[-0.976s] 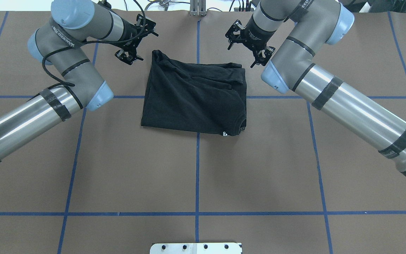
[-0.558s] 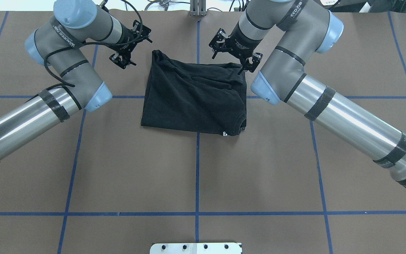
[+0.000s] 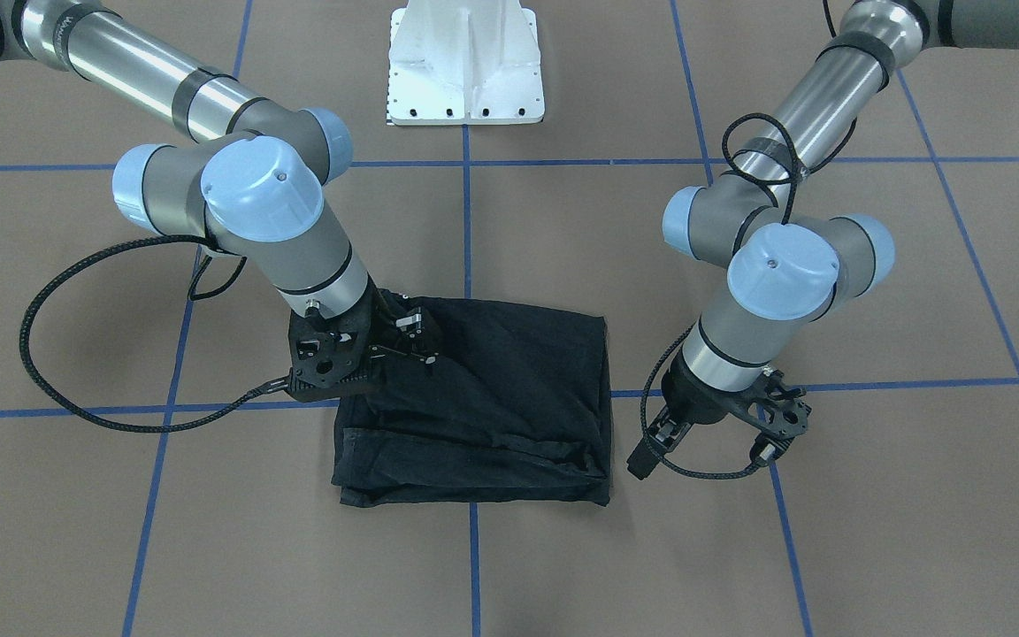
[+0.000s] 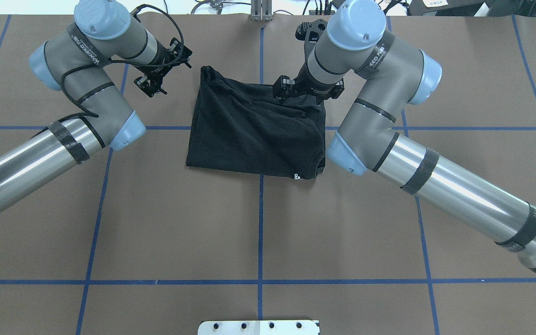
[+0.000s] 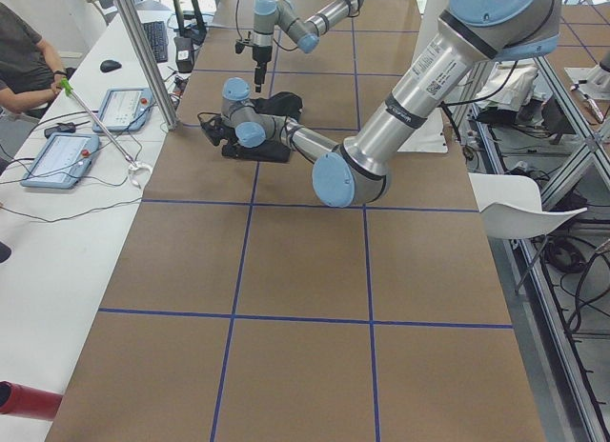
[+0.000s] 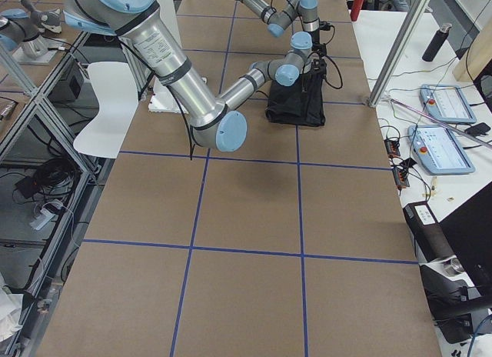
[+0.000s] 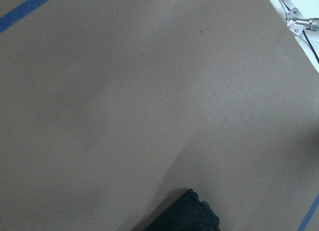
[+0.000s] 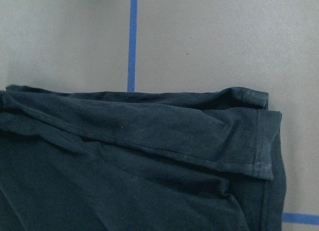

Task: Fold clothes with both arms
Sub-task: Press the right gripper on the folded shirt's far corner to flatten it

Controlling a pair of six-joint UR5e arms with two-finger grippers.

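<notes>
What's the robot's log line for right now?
T-shirt: folded, on table | right gripper: open, over its far right corner | left gripper: open, beside it, off cloth

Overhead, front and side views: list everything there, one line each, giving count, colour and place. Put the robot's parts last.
T-shirt: one, black, folded, mid-table on the far side from the base.
table: one, brown, with a blue tape grid, under everything.
base block: one, white, bolted at the robot's edge of the table.
tablets: two, blue-grey, on the white bench beside the table.
person: one, dark top, at that bench.
left arm: one, grey-silver with light-blue caps.
right arm: one, same colours.
left gripper: one, black, open, above bare table beside the T-shirt.
right gripper: one, black, open, over the T-shirt's far corner.
</notes>
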